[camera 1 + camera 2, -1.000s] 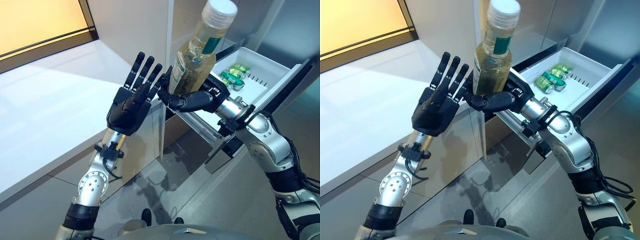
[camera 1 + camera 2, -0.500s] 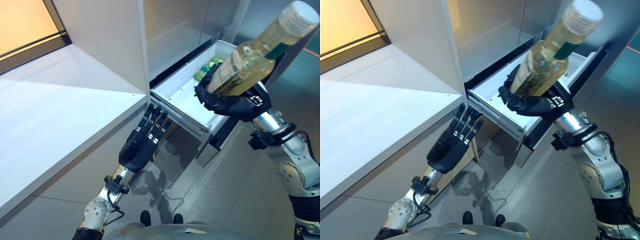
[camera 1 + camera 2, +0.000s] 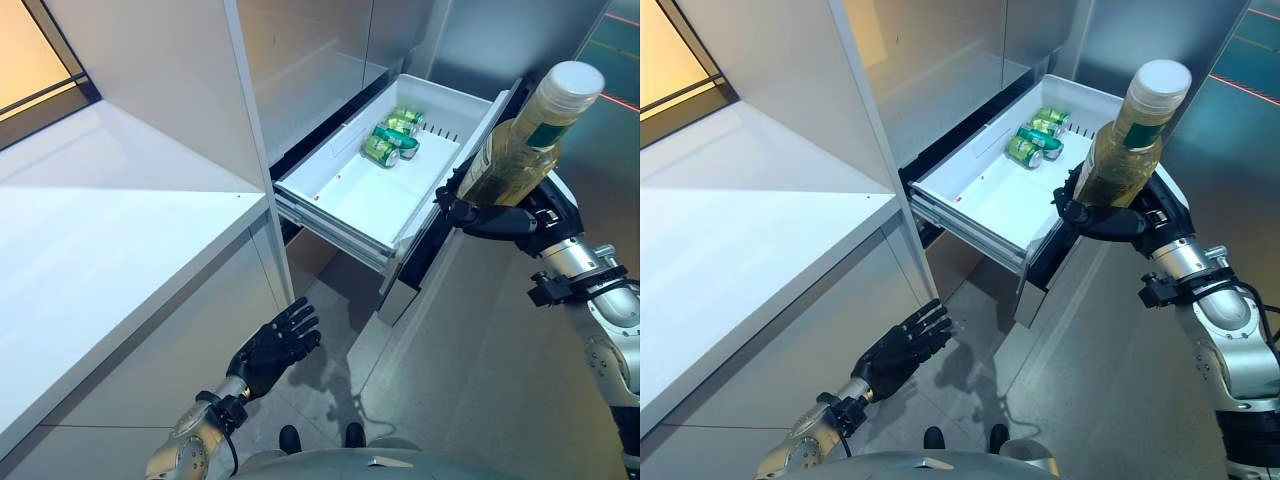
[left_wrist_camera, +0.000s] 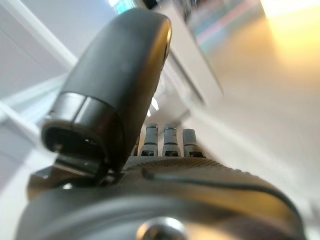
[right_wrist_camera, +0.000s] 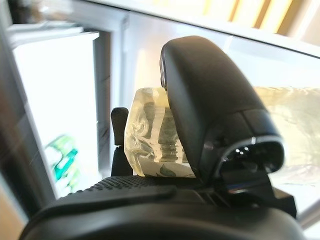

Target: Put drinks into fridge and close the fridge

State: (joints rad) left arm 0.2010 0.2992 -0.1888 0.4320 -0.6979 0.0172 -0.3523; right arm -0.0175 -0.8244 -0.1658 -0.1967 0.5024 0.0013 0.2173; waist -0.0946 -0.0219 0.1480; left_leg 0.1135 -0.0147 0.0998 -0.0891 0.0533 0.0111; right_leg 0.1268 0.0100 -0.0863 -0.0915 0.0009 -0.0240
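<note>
The right hand [image 3: 505, 215] grips a bottle [image 3: 520, 150] of yellowish drink, its fingers curled round the lower body, holding it upright just beside the front edge of the open fridge drawer [image 3: 340, 195]. Green cans [image 3: 392, 138] lie at the drawer's back end. The left hand [image 3: 272, 345] hangs low with its fingers relaxed, holding nothing.

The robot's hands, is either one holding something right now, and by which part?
The right hand grips a clear plastic bottle of yellowish drink round its lower body. The left hand is open and empty.
</note>
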